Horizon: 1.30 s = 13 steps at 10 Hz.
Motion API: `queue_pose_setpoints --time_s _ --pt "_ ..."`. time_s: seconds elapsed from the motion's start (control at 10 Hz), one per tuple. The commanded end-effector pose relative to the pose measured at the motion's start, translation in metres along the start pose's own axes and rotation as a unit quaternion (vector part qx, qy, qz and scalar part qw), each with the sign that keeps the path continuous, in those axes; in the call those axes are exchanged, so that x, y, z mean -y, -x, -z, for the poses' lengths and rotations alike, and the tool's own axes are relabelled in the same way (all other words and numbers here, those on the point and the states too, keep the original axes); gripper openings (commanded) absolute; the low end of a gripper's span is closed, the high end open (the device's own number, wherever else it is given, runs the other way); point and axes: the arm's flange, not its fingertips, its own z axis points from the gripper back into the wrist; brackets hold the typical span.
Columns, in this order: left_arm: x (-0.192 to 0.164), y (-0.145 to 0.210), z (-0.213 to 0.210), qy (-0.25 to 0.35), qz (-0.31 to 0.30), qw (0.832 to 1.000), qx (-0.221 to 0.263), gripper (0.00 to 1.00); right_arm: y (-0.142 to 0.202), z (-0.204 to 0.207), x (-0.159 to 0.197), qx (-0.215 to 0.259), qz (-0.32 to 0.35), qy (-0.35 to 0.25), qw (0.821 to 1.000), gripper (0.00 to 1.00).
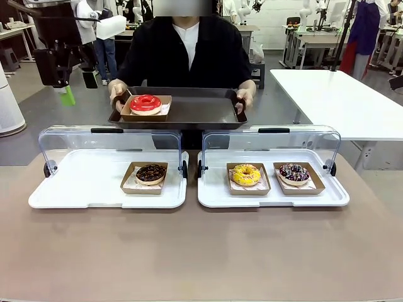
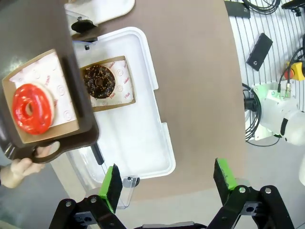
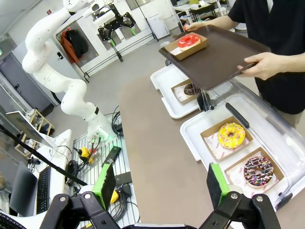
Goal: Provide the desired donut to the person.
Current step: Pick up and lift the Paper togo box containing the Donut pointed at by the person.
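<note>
The person (image 1: 182, 50) stands at the far side holding a dark serving tray (image 1: 201, 110) with both hands. A red-glazed donut (image 1: 145, 103) in a cardboard boat lies on its left part. A chocolate donut (image 1: 150, 173) sits in the left white tray (image 1: 82, 182). A yellow donut (image 1: 246, 174) and a sprinkled chocolate donut (image 1: 294, 172) sit in the right white tray (image 1: 271, 196). My left gripper (image 1: 79, 88) hangs open and high at the far left, empty (image 2: 167, 183), above the left tray's outer end. My right gripper (image 3: 160, 183) is open and empty, well back from the yellow donut (image 3: 231, 135).
Both white trays have clear lids (image 1: 110, 141) standing open at their far side, under the dark tray's front edge. The brown table (image 1: 201, 251) has free room in front of the trays. A white table (image 1: 340, 100) stands at the right behind.
</note>
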Motion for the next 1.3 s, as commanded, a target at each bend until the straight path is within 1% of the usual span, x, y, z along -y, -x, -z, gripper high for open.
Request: queue_pose_setpoints --time_s 0.0,0.1,0.2,0.3,0.5,0.6,0.7,0.8,0.9,1.0,1.1,1.2 --pt "0.0 0.0 0.0 0.0 0.0 1.0 0.0 1.0 -0.001 0.001 0.0 0.005 -0.002 -0.001 1.0 1.0" --pt "0.002 0.031 -0.003 -0.017 -0.012 0.998 0.065 1.0 -0.001 0.001 0.0 0.005 -0.002 -0.001 1.0 1.0" --pt "0.012 0.07 -0.007 -0.062 -0.041 0.987 0.145 1.0 -0.001 0.001 0.0 0.005 -0.002 -0.001 1.0 1.0" --pt "0.011 0.105 -0.011 -0.086 -0.072 0.974 0.196 1.0 -0.001 0.001 0.0 0.005 -0.002 -0.001 1.0 1.0" --pt "0.038 0.169 0.007 -0.088 -0.113 0.942 0.303 1.0 -0.001 0.001 0.0 0.005 -0.002 -0.001 1.0 1.0" --pt "0.04 0.194 0.012 -0.087 -0.114 0.926 0.349 1.0 -0.001 0.001 0.0 0.005 -0.002 -0.001 1.0 1.0" --pt "0.05 0.214 0.02 -0.092 -0.119 0.909 0.389 1.0 -0.001 0.001 0.0 0.005 -0.002 -0.001 1.0 1.0" --pt "0.055 0.234 0.034 -0.07 -0.125 0.893 0.426 1.0 -0.001 0.001 0.0 0.005 -0.002 -0.001 1.0 1.0" --pt "0.052 0.251 0.042 -0.057 -0.123 0.883 0.45 1.0 -0.001 0.001 0.0 0.005 -0.002 -0.001 1.0 1.0" --pt "0.055 0.259 0.048 -0.086 -0.11 0.877 0.46 1.0 -0.001 0.001 0.0 0.005 -0.002 -0.001 1.0 1.0" --pt "0.05 0.263 0.051 -0.1 -0.104 0.871 0.47 1.0 -0.001 0.001 0.0 0.005 -0.002 -0.001 1.0 1.0" --pt "0.044 0.272 0.053 -0.089 -0.106 0.863 0.486 1.0 -0.001 0.001 0.0 0.005 -0.002 -0.001 1.0 1.0"
